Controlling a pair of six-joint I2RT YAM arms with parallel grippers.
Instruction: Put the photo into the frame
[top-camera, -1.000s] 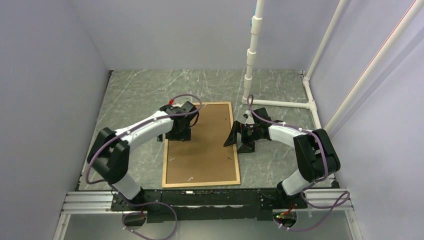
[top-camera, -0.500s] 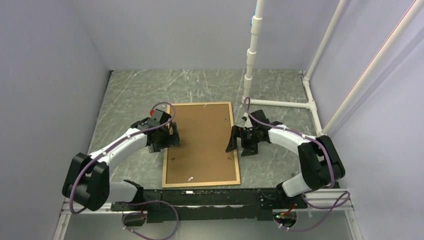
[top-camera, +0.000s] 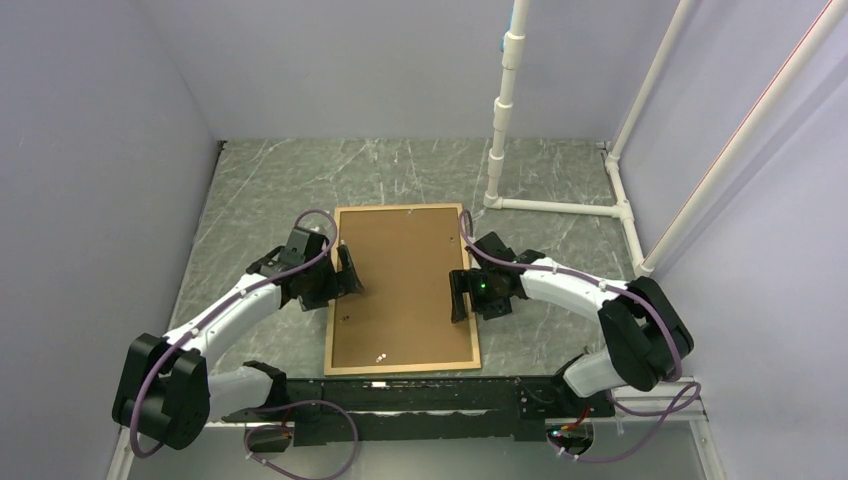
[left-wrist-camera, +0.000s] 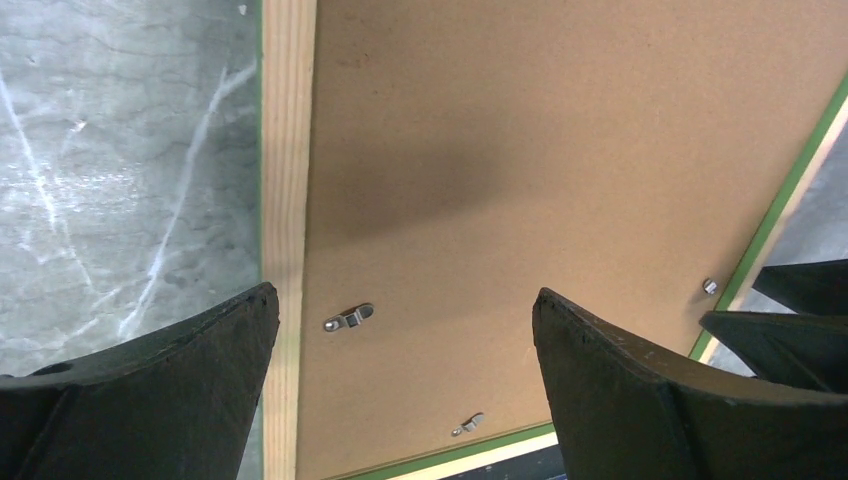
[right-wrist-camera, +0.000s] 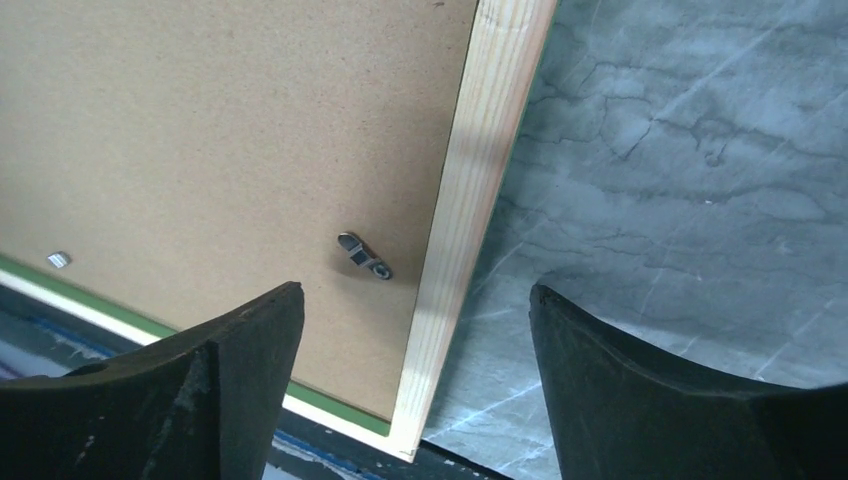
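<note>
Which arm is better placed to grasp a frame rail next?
Probably right: the right gripper straddles a frame rail centrally; the left gripper, also open, has its rail beside one finger.

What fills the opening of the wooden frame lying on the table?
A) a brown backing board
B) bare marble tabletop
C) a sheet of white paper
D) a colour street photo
A: in the top view a plain brown backing board lies inside the light wood rails of the frame, with small metal clips on it.
</note>
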